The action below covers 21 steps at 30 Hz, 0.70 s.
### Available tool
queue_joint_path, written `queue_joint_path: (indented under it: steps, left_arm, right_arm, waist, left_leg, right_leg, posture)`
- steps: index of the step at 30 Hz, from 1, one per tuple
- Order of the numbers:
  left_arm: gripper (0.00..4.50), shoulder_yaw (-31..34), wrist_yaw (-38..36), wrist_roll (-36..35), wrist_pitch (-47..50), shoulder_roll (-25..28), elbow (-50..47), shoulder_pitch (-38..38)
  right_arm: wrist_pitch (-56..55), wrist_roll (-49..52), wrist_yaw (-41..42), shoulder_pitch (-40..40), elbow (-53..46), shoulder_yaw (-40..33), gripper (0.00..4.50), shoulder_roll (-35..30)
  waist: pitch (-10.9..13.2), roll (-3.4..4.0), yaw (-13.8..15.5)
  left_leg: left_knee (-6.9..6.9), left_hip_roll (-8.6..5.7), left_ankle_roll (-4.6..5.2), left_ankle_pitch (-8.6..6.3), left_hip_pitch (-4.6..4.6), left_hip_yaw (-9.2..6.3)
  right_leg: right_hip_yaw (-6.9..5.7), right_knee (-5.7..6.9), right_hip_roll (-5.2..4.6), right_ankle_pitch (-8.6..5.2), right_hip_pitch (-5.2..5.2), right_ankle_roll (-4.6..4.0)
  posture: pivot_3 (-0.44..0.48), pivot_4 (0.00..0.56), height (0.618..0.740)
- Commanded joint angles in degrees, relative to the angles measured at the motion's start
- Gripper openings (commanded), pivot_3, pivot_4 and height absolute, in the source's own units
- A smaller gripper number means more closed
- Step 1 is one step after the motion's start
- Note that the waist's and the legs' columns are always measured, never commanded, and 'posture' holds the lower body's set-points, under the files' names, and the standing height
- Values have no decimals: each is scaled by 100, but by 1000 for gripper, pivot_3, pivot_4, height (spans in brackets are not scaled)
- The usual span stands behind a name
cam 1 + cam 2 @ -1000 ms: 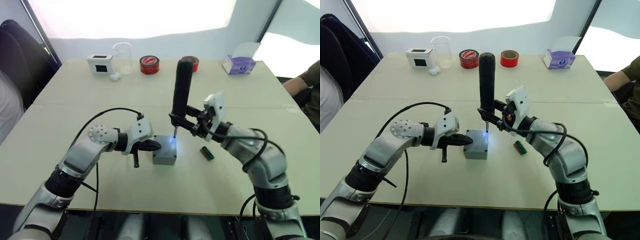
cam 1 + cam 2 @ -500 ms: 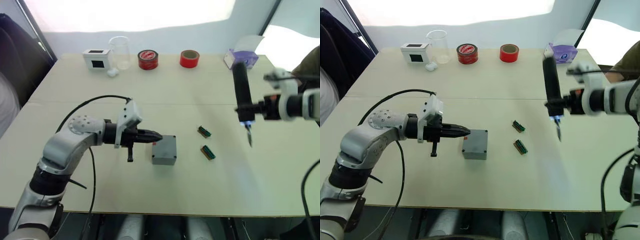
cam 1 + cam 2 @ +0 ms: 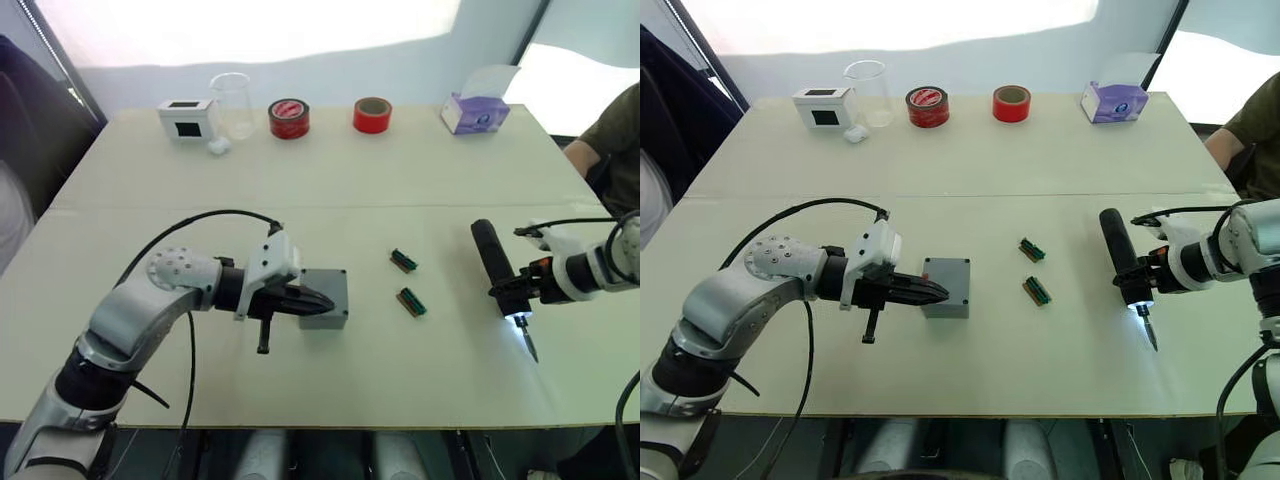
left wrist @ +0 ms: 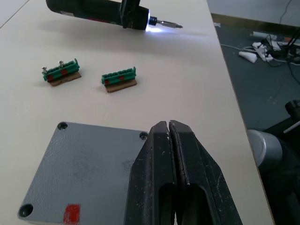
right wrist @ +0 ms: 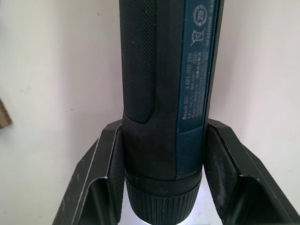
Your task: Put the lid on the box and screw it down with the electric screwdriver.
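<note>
The grey box (image 3: 326, 297) sits mid-table with the lid (image 4: 89, 173) lying on it, flat face and corner holes showing, and a small red mark near one corner. My left gripper (image 3: 312, 300) is shut and empty, its fingertips (image 4: 159, 136) resting over the lid's left edge. Far to the right, my right gripper (image 3: 516, 291) is shut on the electric screwdriver (image 3: 492, 262). The black tool lies tilted low over the table with its tip light on and its bit pointing toward the front edge. In the right wrist view both fingers (image 5: 105, 178) clamp its body (image 5: 159, 93).
Two green terminal blocks (image 3: 404, 261) (image 3: 412, 301) lie between the box and the screwdriver. Along the far edge stand a white box with a black window (image 3: 184, 117), a clear beaker (image 3: 232, 103), two red tape rolls (image 3: 289, 117) (image 3: 372, 114) and a purple tissue box (image 3: 476, 112). A person's arm (image 3: 612, 130) is at far right.
The right arm carried the screwdriver from above the box out to the right, then tipped it down low over the table. The left gripper stayed shut at the box.
</note>
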Motion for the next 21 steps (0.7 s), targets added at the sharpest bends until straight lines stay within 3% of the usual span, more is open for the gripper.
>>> queue_joint_path:
  steps: [1, 2, 4, 9, 21]
  left_arm:
    - [0, 26, 74, -40, -4, 7, -130, -79]
    - [0, 26, 86, -37, -1, 5, -109, -94]
    - [0, 58, 114, -20, -3, 24, -59, -116]
    - [0, 181, 160, -19, -13, 131, 31, -128]
    - [0, 616, 342, -82, -28, 291, 321, -62]
  right_arm:
    - [-193, -252, 285, -134, 96, 55, 1762, -52]
    - [-222, -313, 335, -138, 112, 106, 1762, -37]
    - [-285, -434, 409, -108, 92, 190, 2772, 4]
    - [-359, -635, 546, -81, 16, 279, 4413, 79]
    - [-668, -941, 585, -291, -198, -151, 4466, 367]
  waist:
    - [0, -1, -6]
    - [0, -1, -12]
    - [0, -1, -17]
    - [-3, -13, -14]
    - [-2, -25, -28]
  left_leg:
    - [0, 0, 0, 0, 0, 0]
    - [1, 0, 0, 0, 0, -1]
    - [1, 0, 0, 0, 1, -1]
    - [8, 0, 0, 0, 10, -4]
    - [33, 0, 0, -1, 11, -10]
  right_leg:
    - [0, 0, 0, 0, 1, 0]
    - [-1, 0, 0, 0, 1, 0]
    - [-1, 2, 1, 0, 1, 0]
    - [-3, 3, 2, 0, 14, 0]
    - [-6, 15, 3, 1, 23, 2]
  posture:
    - [0, 150, 740]
    - [0, 150, 740]
    - [0, 150, 740]
    - [0, 150, 740]
    - [0, 150, 740]
